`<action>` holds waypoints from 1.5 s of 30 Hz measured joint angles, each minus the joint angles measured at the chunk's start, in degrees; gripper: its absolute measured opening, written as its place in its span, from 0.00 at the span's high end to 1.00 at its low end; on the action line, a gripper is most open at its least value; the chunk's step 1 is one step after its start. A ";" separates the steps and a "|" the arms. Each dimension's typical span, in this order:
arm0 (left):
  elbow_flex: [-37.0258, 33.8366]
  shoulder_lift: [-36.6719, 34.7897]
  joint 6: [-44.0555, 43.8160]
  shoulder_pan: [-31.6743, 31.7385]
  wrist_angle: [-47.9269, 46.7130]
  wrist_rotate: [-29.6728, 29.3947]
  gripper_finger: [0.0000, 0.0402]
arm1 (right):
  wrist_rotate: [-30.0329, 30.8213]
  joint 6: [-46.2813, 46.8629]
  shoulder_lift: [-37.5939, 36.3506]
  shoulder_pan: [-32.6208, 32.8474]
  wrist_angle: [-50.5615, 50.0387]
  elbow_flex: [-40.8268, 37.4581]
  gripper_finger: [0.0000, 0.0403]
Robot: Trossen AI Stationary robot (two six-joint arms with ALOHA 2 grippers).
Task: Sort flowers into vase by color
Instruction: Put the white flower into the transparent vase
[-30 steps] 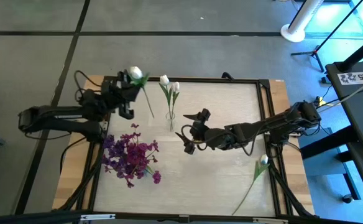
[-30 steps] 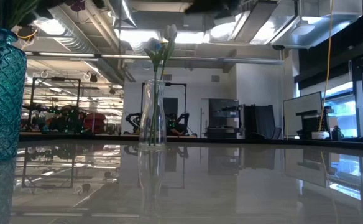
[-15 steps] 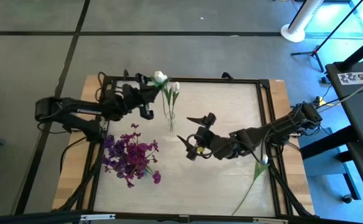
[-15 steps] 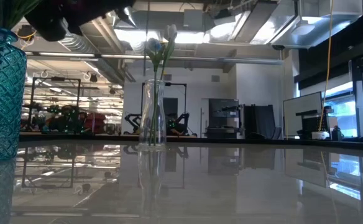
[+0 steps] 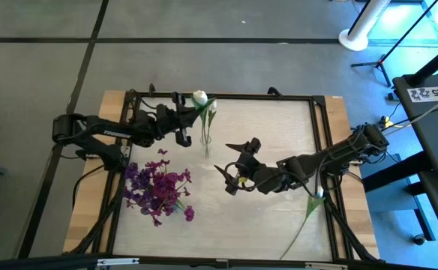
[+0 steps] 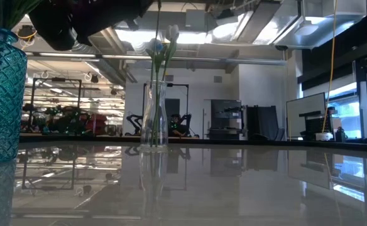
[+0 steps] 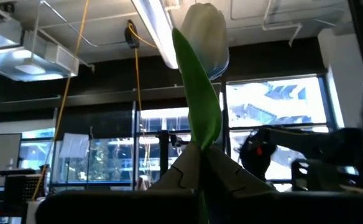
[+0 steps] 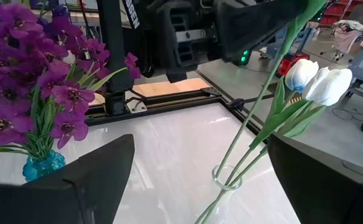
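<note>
My left gripper [image 5: 184, 124] is shut on a white tulip [image 5: 199, 97] and holds it over the clear glass vase [image 5: 206, 147]. In the left wrist view the white bud [image 7: 204, 34] and a green leaf rise above the shut gripper [image 7: 199, 173]. The clear vase [image 8: 225, 180] holds two white tulips [image 8: 318, 81] by their stems. Purple flowers [image 5: 157, 188] stand in a teal vase [image 6: 1, 94] on the table's left. My right gripper [image 5: 230, 175] is open, right of the clear vase, touching nothing. Another white tulip [image 5: 316, 194] lies flat near the right edge. My left gripper pinches the tulip's stem and leaf [image 7: 199, 140] a little below the bud, between its two fingers. The fingers come slanting upward from the table's left, across the stem. The tulip is lifted clear and nearly upright, and its long stem [image 8: 256, 99] hangs down to the clear vase's mouth.
A black frame [image 5: 320, 120] runs around the pale table top. The table's middle and near part, between the purple bunch and the lying tulip, is bare board. My right arm stretches in from the right edge.
My left gripper has carried the white tulip toward the table's right, from near the far left corner to above the clear vase. My right gripper has drifted slightly toward the near edge and stayed open.
</note>
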 joint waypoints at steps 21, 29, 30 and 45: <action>-3.43 -13.83 -4.46 1.31 -34.04 5.64 0.68 | -8.40 23.39 -0.06 -1.53 -5.19 0.04 0.08; -3.43 -30.39 -9.30 0.41 -59.64 5.66 0.65 | -26.55 54.45 -3.63 -4.36 -29.74 0.09 0.09; -3.43 -32.18 -10.38 0.04 -60.67 5.51 0.66 | -28.81 58.82 -3.63 -4.35 -34.14 0.09 0.10; -3.38 -39.44 -27.29 -10.91 -63.84 4.95 0.68 | -60.53 112.34 -3.84 13.51 -47.91 -19.93 0.26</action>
